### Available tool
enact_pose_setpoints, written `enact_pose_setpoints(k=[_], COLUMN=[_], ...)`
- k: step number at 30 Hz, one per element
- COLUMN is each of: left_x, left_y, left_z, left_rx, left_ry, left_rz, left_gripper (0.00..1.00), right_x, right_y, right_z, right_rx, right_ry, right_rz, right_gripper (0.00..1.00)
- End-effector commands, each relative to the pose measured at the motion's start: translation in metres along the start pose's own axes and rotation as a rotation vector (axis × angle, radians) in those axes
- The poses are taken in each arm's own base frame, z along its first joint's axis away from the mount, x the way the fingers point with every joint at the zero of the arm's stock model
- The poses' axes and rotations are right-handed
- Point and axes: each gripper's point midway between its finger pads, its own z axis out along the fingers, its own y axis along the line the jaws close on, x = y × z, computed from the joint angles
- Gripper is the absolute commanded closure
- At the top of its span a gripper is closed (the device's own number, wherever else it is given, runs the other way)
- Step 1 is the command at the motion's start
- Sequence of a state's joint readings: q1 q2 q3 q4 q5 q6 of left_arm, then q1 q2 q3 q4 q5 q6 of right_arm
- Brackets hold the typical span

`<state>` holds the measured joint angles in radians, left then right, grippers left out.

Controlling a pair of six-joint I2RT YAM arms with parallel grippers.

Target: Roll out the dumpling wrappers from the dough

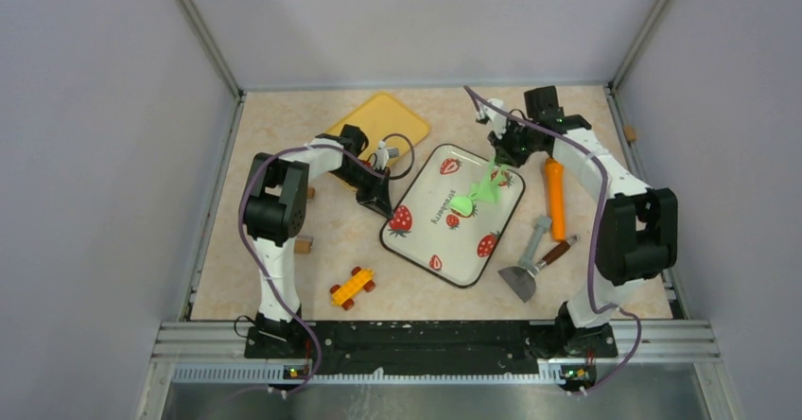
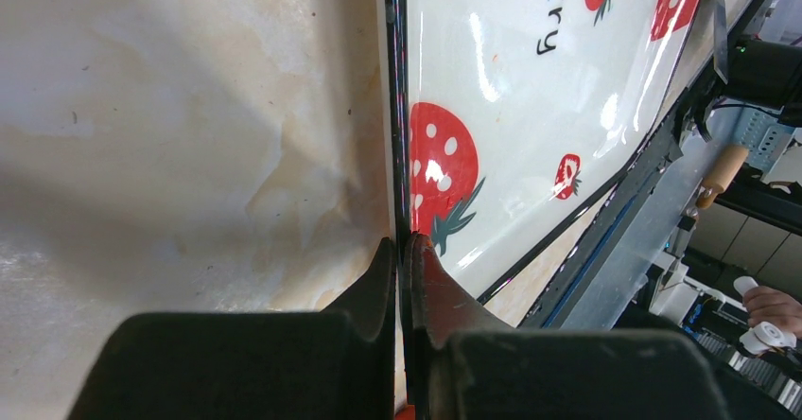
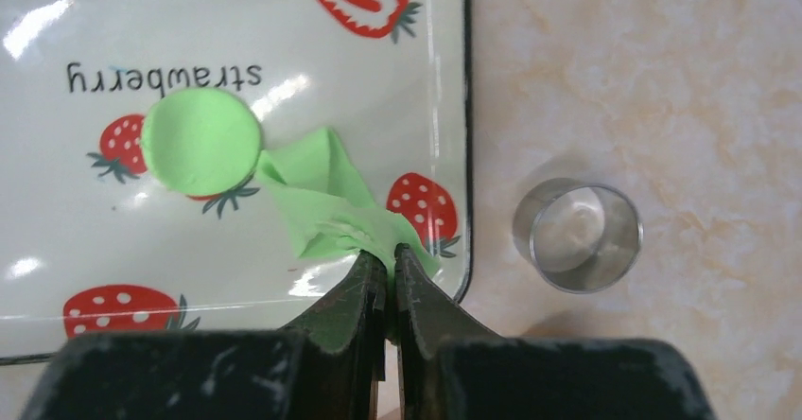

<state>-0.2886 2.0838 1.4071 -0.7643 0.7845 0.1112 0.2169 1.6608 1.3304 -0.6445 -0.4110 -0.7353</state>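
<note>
In the left wrist view the tray [image 2: 530, 108] runs off the top edge, its printed word cut to a few letters, and its black rim vanishes between the pinched fingers of the left claw [image 2: 405, 250]. A blurred hand [image 2: 768, 308] is cut off at the lower right corner. In the right wrist view the near end of the dough [image 3: 317, 212] is buried in the right claw [image 3: 390, 254], and the dumpling wrapper [image 3: 201, 142] covers most of one printed strawberry [image 3: 118, 146].
</note>
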Motion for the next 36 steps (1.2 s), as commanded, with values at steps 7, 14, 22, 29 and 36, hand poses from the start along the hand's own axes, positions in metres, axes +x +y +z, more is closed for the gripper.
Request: enact_pose_setpoints(k=[7,14,22,29,36], left_x=[0.0,0.0,-0.001,-0.002,-0.033], left_y=[0.007,0.007,0.006,-0.001,-0.032], left_z=[-0.01,-0.01,-0.011,-0.017,-0.046], left_rx=[-0.06,-0.06,-0.059,-0.05,-0.049], left_ry=[-0.015,-0.016,-0.015,-0.034,-0.147], left_rz=[0.047,0.046,0.049,0.072,0.121], left_gripper=[1.0,1.0,1.0,1.0,0.58], right_x=[-0.065,-0.031,0.015,0.03,0.01], right_y=[-0.045,-0.014,0.031,0.027,0.02], right_z=[-0.024,-0.01,0.016,0.03,0.01], right_rx=[0.111,0.009,-0.207,-0.208,-0.176], right_ry=[-0.179,-0.109,0.032,0.051,-0.08], right_rz=[0.056,0.085,0.307,0.4,0.192], right_gripper=[1.0,0.95,0.63,0.49,0.41])
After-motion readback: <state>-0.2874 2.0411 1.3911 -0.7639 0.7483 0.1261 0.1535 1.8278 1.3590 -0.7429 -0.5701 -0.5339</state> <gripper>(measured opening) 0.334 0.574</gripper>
